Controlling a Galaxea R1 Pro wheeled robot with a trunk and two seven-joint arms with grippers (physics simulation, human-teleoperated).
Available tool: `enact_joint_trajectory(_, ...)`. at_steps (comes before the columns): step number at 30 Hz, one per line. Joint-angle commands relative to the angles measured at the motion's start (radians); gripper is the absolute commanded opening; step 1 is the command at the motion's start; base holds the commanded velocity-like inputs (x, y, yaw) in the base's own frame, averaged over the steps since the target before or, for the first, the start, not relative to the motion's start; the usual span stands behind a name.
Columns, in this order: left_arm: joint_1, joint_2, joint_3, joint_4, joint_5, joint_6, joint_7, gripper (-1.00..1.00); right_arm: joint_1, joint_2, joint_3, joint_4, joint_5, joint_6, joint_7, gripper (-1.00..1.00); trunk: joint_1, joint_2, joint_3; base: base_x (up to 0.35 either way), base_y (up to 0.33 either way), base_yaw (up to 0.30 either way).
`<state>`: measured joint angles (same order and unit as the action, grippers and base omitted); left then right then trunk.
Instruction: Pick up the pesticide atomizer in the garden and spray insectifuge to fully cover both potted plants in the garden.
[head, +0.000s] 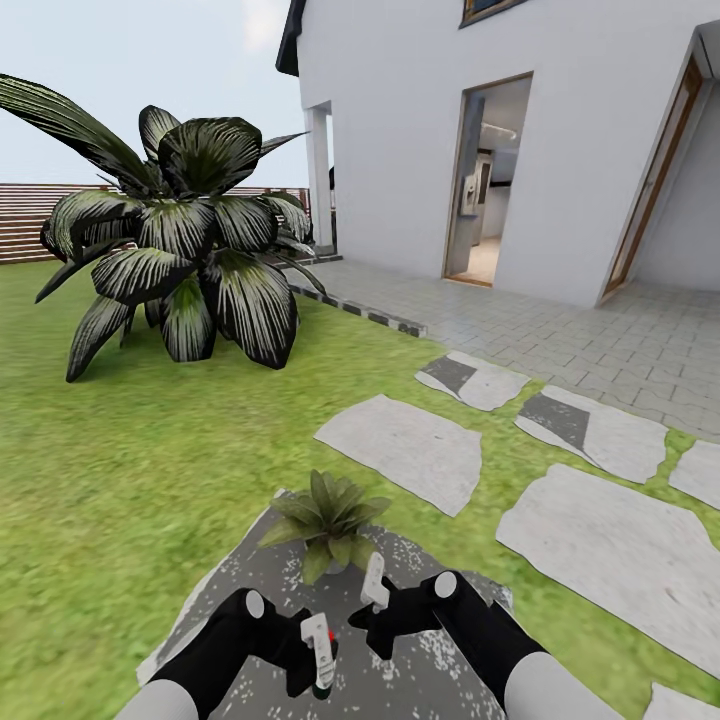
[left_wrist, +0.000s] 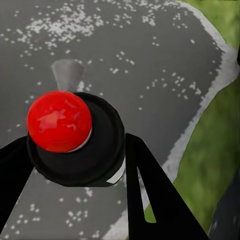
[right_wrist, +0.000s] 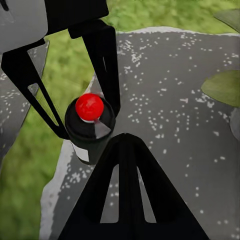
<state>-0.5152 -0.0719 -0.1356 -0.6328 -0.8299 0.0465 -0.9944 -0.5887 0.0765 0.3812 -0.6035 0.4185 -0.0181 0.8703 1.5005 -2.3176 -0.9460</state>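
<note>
1. Left pincer (head: 312, 655) is clamped on the pesticide atomizer (head: 322, 668), low in the head view, over a dark speckled stepping stone (head: 420, 680).
2. Left wrist view: the atomizer's red knob (left_wrist: 59, 121) sits on a dark round cap, with black fingers (left_wrist: 150, 190) pressed to both sides of the bottle.
3. Right wrist view: same bottle (right_wrist: 89, 131) seen from above, red top, dark body, white label patch; left pincer's two fingers (right_wrist: 102, 65) grip it from either side.
4. Right pincer (head: 383, 612) is just beside the left one, close to the atomizer. A white piece (head: 374, 582) stands upright at its tip; this pincer is closed.
5. In the right wrist view both black fingers of the right pincer, shut together into a triangle, point ahead near the bottle; contact unclear.
6. One potted plant (head: 328, 522), a low green rosette, sits at the far edge of the same stepping stone, just ahead of both pincers.
7. A green leaf tip (right_wrist: 222, 87) of it shows over the stone in the right wrist view.
8. Large shrub (head: 185, 240) with broad white-striped leaves stands on the lawn (head: 120, 450), well apart to the left.
9. More pale stepping stones (head: 405, 445) lie to the right, then grey paving (head: 600, 340) and a white house (head: 500, 120) with an open doorway.
10. Brown slatted fence (head: 25, 220) far left.
</note>
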Motion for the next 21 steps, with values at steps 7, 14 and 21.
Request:
enact_joint_trajectory(7, 0.000, 0.000, 0.000, -0.001, 0.025, 0.004, -0.004, -1.00, 0.000, 0.000, -0.001, -0.001, 0.008, -0.002, 0.003, -1.00, 0.000, 0.000, -0.001, 0.000, 0.000, 0.000)
enact_joint_trajectory(14, 0.000, -0.004, -0.001, -0.002, 0.045, 0.004, -0.003, -1.00, 0.000, 0.000, -0.001, -0.001, 0.008, -0.002, 0.003, -1.00, 0.000, 0.000, -0.001, 0.000, 0.000, 0.000)
enact_joint_trajectory(21, 0.000, -0.012, -0.001, -0.002, 0.056, 0.004, 0.010, -1.00, 0.000, 0.000, -0.001, -0.001, 0.008, -0.002, 0.003, -1.00, 0.000, 0.000, -0.001, 0.000, 0.000, 0.000)
